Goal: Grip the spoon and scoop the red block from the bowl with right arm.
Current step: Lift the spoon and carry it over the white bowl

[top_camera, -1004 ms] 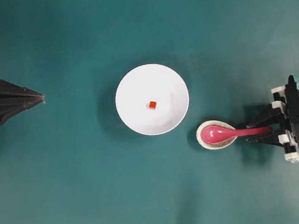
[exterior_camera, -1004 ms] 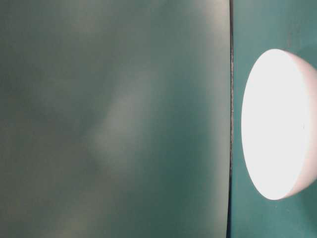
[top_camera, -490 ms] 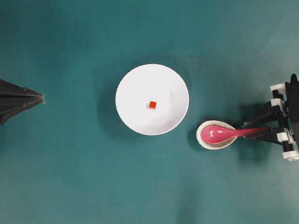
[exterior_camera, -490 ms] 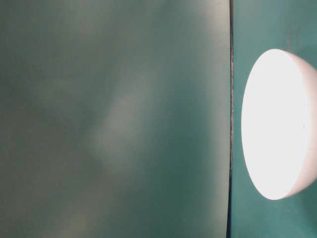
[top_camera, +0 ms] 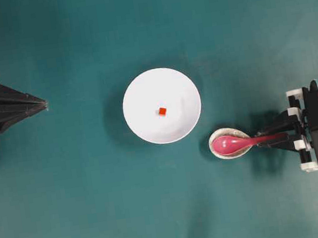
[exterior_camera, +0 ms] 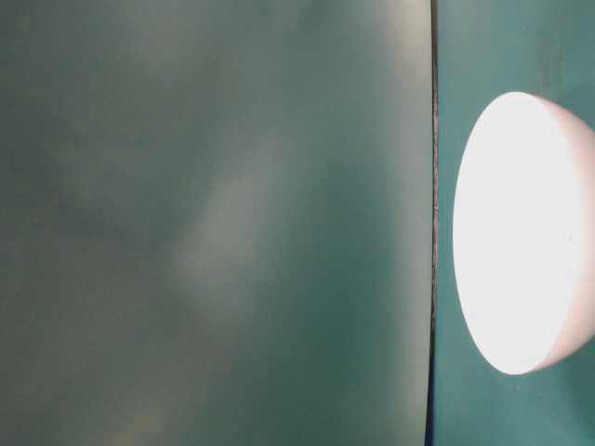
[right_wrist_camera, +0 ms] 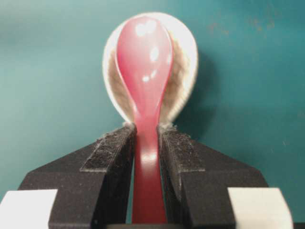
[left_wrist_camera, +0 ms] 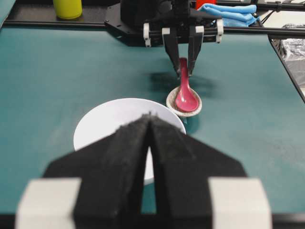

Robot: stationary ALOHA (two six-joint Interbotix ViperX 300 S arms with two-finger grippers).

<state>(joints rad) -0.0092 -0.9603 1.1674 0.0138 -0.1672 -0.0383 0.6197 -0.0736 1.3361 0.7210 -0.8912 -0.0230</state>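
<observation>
On the far left of the overhead view we see the left gripper [top_camera: 43, 104] parked at the table's edge, its two black fingers pressed together into a point that aims toward the middle, with nothing between them. A broad stretch of bare green table [top_camera: 95, 211] separates it from the bowl [top_camera: 137, 92], which sits near the centre. The red block [top_camera: 162, 111] lies on the bowl's floor, roughly in the middle, well apart from the rim all round.

Just right of and below the bowl we find the speckled spoon rest [top_camera: 216, 139], close to the bowl's rim but not touching it. The spoon [top_camera: 233, 143] lies with its scoop in the rest and its long axis running across the view, scoop toward the bowl, handle pointing right.

At the right edge, the right gripper [top_camera: 264, 139] reaches in along the handle's line. In the right wrist view its pads [right_wrist_camera: 114, 152] sit against both sides of the handle, clamped on the spoon [right_wrist_camera: 145, 95], whose scoop rests in the dish. Open table lies above and below the spoon.
</observation>
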